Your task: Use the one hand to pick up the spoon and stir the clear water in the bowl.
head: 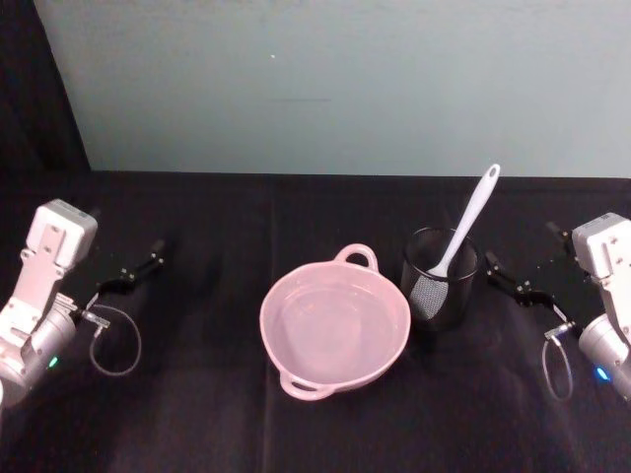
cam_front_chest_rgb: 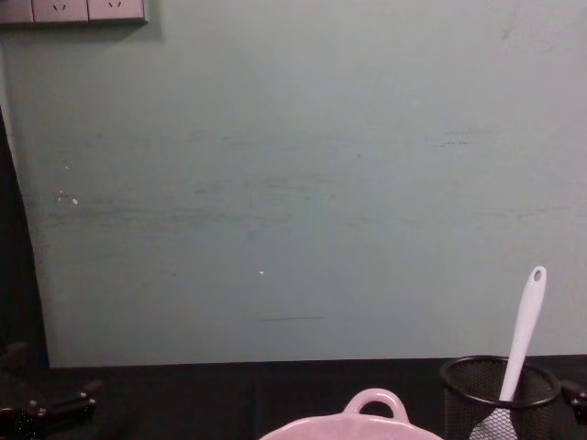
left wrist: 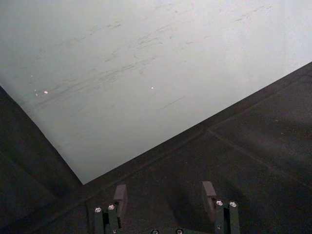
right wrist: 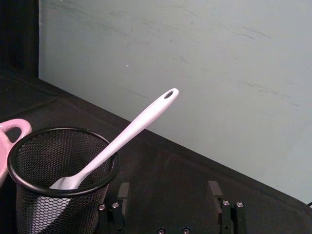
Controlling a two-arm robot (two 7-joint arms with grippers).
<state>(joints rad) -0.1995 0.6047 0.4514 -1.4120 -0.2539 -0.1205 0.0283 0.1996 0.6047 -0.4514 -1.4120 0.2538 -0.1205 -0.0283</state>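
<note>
— On the black table [head: 197, 414], where is the spoon [head: 465, 229]?

— In the black mesh cup [head: 439, 301], head down. Its white handle leans out over the rim, tilted up toward the robot's right, with the oval hole at the tip standing against the pale wall [head: 345, 89].

— And the bowl [head: 264, 325]?

— In the middle of the table, just left of the cup. Whether the two touch, I cannot tell. It is pink and round, with one loop handle at the back, on the cup's side, and another at the front. There seems to be clear water lying in it.

— Is anything holding the spoon?

— No. The right gripper [right wrist: 168, 192] sits to the right of the cup, near it but apart, pointing toward it. Its fingers [right wrist: 213, 191] stand wide apart with nothing between them.

— The other arm?

— The left gripper [left wrist: 165, 194] is at the far left of the table, well apart from the bowl. It too is spread wide and holds nothing, and it faces bare cloth and the wall.
</note>
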